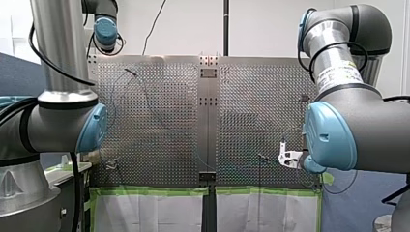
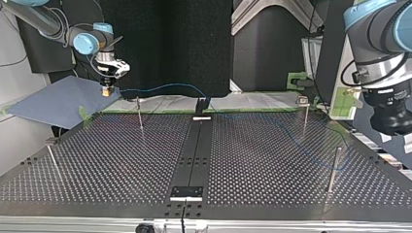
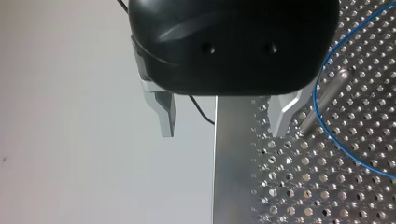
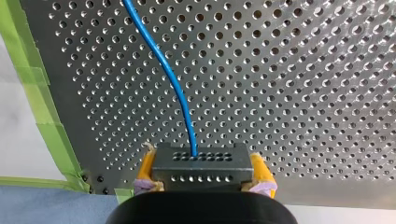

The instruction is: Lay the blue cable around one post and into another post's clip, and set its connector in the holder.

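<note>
Two yellow pads [image 4: 261, 170] of my right hand [image 4: 201, 155] are clamped against the sides of the dark grey connector [image 4: 201, 169]. It sits square between them over the perforated table [image 4: 303, 70], close to the edge lined with green tape [image 4: 46, 121]. In the top view this hand hangs at the table's far left corner. The blue cable [image 4: 163, 65] leaves the middle of the connector's face and runs away across the table. In the top view it arcs from the connector to a black fixture [image 2: 201, 104] at the far end of the dark centre strip. From there it trails over the right half of the table, between a post with a clip on top [image 2: 304, 119] and a plain post [image 2: 333, 170]. My left hand [image 3: 222, 133] is open, with its two metal fingers [image 3: 166, 112] spread wide and nothing between them. It hangs over another edge of the table. Just beside one finger stands a metal post [image 3: 322, 98], and the cable bends close by it; I cannot tell whether it goes around the post.
</note>
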You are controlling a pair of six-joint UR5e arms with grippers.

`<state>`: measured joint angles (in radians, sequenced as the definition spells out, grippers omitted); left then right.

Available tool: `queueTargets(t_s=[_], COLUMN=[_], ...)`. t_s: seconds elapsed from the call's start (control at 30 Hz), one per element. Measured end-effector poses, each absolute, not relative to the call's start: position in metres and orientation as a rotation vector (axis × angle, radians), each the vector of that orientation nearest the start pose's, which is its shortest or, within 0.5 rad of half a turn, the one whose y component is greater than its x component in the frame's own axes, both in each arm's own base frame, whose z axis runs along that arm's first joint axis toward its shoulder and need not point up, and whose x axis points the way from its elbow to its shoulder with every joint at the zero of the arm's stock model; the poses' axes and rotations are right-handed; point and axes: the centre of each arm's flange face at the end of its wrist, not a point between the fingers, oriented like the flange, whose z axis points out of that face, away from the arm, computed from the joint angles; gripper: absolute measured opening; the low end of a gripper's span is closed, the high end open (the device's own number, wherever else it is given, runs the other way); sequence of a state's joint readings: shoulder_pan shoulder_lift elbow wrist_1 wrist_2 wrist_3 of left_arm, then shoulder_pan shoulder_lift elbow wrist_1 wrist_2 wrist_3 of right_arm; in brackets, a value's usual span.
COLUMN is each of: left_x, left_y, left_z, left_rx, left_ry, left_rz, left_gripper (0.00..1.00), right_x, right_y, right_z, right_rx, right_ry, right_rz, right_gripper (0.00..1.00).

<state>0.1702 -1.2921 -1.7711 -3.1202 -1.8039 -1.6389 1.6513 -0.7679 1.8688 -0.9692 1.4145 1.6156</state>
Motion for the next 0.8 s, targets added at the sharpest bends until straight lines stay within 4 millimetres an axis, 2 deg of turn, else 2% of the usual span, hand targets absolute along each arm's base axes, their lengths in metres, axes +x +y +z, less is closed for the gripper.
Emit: queueTargets(t_s=[0.23,0.47,0.8], left_x=[0.4,0.395,0.387], left_y=[-0.049,-0.053,-0.061], left_z=[0.527,0.541,0.533], left_rx=[-0.292,-0.235,-0.207], left_ry=[1.473,1.508,1.604], left_rz=[0.279,0.321,0.33], left_gripper=[0.99,0.99,0.99], right_x=[0.194,0.194,0.194], right_y=[-0.555,-0.555,-0.554], right_z=[-0.003,-0.003,-0.004], right_rx=[1.461,1.462,1.467], right_ry=[-1.228,-1.229,-1.236], right_rz=[1.351,1.351,1.341], right_gripper=[0.03,0.03,0.03])
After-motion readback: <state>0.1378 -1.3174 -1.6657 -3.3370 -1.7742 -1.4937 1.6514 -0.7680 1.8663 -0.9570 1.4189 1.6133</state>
